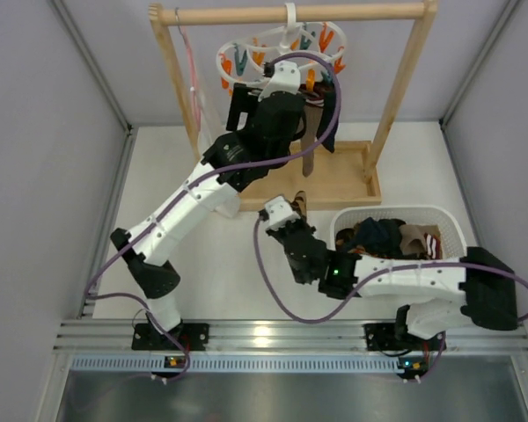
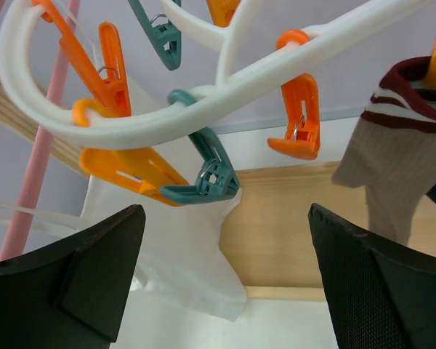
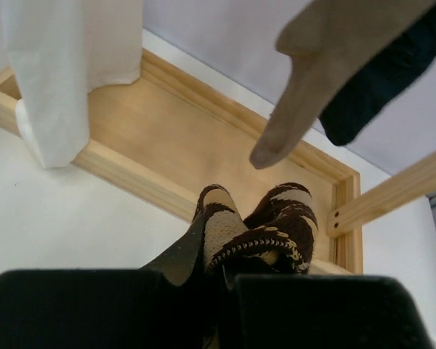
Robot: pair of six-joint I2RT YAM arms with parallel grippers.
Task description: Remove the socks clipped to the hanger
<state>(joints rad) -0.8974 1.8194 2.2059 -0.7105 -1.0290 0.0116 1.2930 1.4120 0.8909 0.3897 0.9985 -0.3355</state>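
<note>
On the hanger (image 2: 225,91) two socks (image 3: 312,73) hang; left tool (image 2: 225,212) wide, right tool (image 3: 218,280) gripping patterned sock (image 3: 276,225).

Top view: overhead, looking down on table (image 1: 216,281). Left wrist: close beneath hanger (image 2: 254,73). Right wrist: low, facing rack base (image 3: 167,138). Wrist views share taupe sock (image 2: 392,182) (image 3: 305,87).

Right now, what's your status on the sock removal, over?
Left tool open, up at the hanger pegs. Right tool shut on patterned sock. Striped-cuff sock clipped, dark sock hanging beside it. White cloth ahead of left tool.
</note>
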